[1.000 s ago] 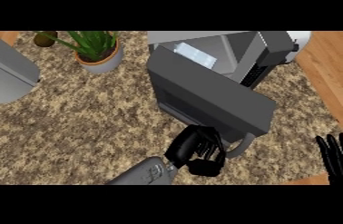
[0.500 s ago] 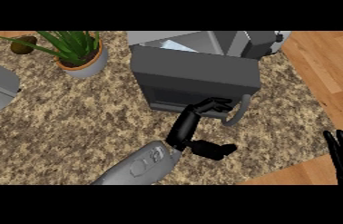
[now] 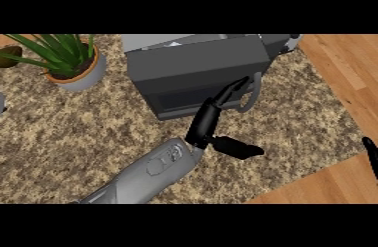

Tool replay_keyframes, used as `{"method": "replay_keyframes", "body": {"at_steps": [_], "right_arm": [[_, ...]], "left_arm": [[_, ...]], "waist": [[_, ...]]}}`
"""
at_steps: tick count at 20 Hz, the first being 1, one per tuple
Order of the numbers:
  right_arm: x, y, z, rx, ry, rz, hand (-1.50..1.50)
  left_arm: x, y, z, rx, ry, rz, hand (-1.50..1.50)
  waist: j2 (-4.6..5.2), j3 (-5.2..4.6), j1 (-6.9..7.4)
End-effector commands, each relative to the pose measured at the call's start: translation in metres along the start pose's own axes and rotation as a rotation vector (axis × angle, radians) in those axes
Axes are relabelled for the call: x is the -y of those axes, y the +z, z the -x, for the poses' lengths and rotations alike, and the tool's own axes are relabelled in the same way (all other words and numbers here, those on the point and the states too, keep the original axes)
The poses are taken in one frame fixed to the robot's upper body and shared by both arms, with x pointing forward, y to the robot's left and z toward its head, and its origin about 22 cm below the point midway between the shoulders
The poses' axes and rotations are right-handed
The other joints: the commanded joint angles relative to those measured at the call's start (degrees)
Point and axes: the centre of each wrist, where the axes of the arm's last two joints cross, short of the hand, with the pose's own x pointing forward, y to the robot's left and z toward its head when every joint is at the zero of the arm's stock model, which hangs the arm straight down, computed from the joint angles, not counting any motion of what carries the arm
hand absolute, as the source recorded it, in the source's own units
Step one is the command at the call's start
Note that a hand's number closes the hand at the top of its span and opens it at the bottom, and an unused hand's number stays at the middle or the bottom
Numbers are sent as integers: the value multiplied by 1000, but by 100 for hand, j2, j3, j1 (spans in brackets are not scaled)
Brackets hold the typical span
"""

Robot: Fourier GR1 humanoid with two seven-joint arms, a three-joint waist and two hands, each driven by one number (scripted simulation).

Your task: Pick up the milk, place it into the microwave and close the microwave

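Your left robot hand [image 3: 209, 118] is up against the microwave [image 3: 196, 76] door, fingers straight and touching it beside the handle [image 3: 253, 93], thumb stuck out to the side, gripping nothing. The door looks nearly shut. One microwave, one potted plant [image 3: 70, 61] at the far left, both on the speckled worktop [image 3: 81, 131]. The milk: you can't see it; it may be the pale bit behind the door's top edge, hard to say. Your right robot hand [image 3: 370, 153] shows only a sliver at the right edge, so you cannot tell its state.
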Motion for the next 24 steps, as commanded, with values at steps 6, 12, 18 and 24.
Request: {"method": "replay_keyframes", "body": {"at_steps": [6,12,18,24], "right_arm": [[4,-19,-6,23,-49,-69,-150],[8,-28,-11,26,-66,-105,-150],[12,-36,-17,37,-58,-109,-150],[19,-40,-21,24,-52,-114,-150]], "left_arm": [[-7,-29,-11,34,-3,-56,-150],[-11,-39,-12,43,-20,-81,-150],[-13,-40,-9,52,-22,-109,-150],[-13,-42,-8,51,-17,-123,-150]], "waist": [[85,16,-216],[144,19,-371],[165,16,-485],[153,28,-522]]}}
